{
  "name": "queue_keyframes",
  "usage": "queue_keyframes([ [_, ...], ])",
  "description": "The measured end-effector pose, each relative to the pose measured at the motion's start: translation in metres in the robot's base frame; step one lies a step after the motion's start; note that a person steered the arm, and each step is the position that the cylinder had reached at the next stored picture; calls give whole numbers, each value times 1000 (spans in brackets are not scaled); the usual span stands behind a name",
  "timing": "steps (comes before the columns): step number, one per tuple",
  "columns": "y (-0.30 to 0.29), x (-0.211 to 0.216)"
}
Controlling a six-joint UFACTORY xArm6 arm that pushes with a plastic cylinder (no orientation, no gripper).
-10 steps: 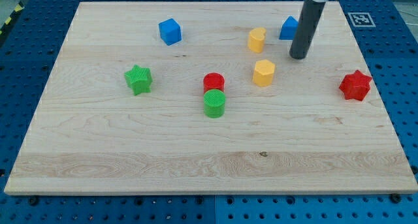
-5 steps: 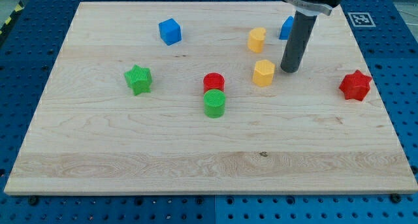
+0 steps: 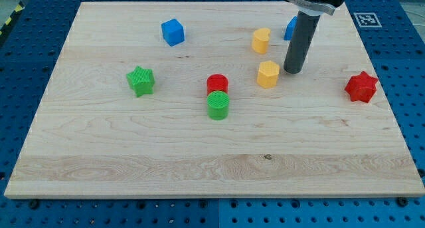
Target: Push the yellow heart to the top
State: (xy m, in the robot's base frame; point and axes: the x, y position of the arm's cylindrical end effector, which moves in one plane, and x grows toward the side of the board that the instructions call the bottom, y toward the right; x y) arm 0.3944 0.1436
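Note:
The yellow heart [image 3: 261,40] lies on the wooden board [image 3: 133,148] in the upper right part. A yellow hexagon [image 3: 268,74] sits just below it. My tip [image 3: 293,70] rests on the board just right of the yellow hexagon, a small gap apart, and below and right of the yellow heart. The rod rises toward the view's top and partly hides a blue block [image 3: 289,28] behind it.
A blue cube [image 3: 172,32] is at the upper left. A green star [image 3: 141,80] is at the left. A red cylinder [image 3: 217,84] touches a green cylinder [image 3: 218,105] near the middle. A red star [image 3: 361,87] is at the right edge.
My tip has moved down and left, from beside the blue block to just right of the yellow hexagon. In the last half second it barely moved. No block has shifted.

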Motion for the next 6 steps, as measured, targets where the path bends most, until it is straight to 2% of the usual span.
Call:
queue_keyframes([
  [2,-10,-2],
  [6,-35,-34],
])
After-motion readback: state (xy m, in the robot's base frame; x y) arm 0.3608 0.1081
